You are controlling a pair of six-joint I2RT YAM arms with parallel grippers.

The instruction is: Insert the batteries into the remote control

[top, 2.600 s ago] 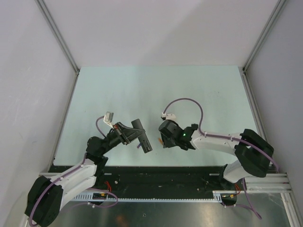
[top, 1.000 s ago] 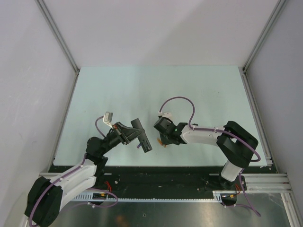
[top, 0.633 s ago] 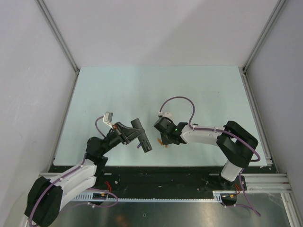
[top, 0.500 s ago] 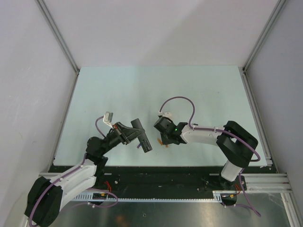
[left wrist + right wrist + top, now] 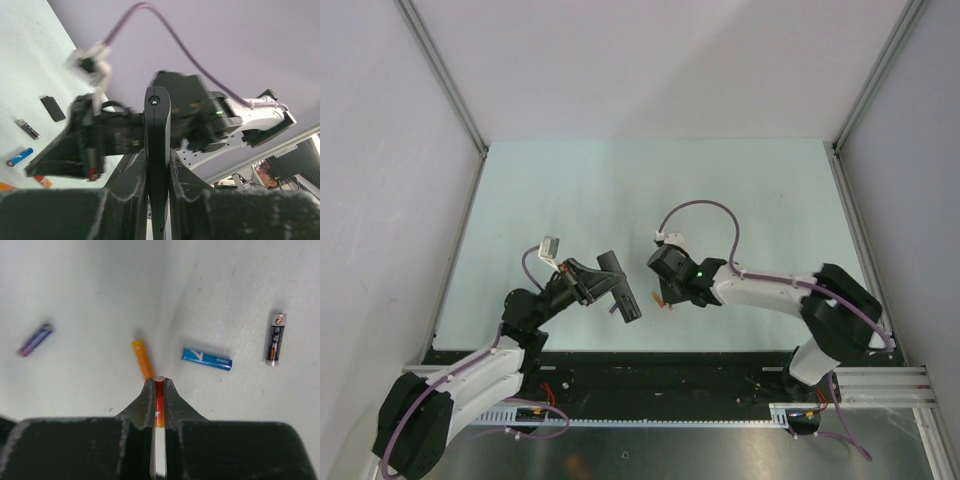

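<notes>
Two batteries to load, neither seated by the look of it. Far left: left arm folded, elbow low by its base, wrist reaching toward 1 o'clock. Left gripper pressed tight on the remote control, pinching the broad faces, bar running 11-to-5 o'clock in the top view. Looks raised off the table and tilted, presumably to present the recess to the other arm; recess face not visible, so cannot confirm. In the left wrist view, bar upright between the pads, right wrist body close behind.

Next right: right gripper closed on the held battery, orange-red, gripped lengthwise with only the tip poking past the fingertips. Probably held that way for end-first feeding into the slot. Sits at 3 o'clock of the remote control, near but apart. Right arm reaching toward 9 o'clock from its elbow, forearm roughly level, wrist pitched down at the table.

Below the fingertips in the right wrist view, left to right: purple-blue cell at 10 o'clock; second battery at 11 o'clock, near end just beside a fingertip, contact unclear; blue cell at 2 o'clock; dark cell further out, also about 2 o'clock. All lying loose. Next, by my read: swing the held battery over to the recess, then come back for the second battery. Risk: slipping in that narrow pinch.
</notes>
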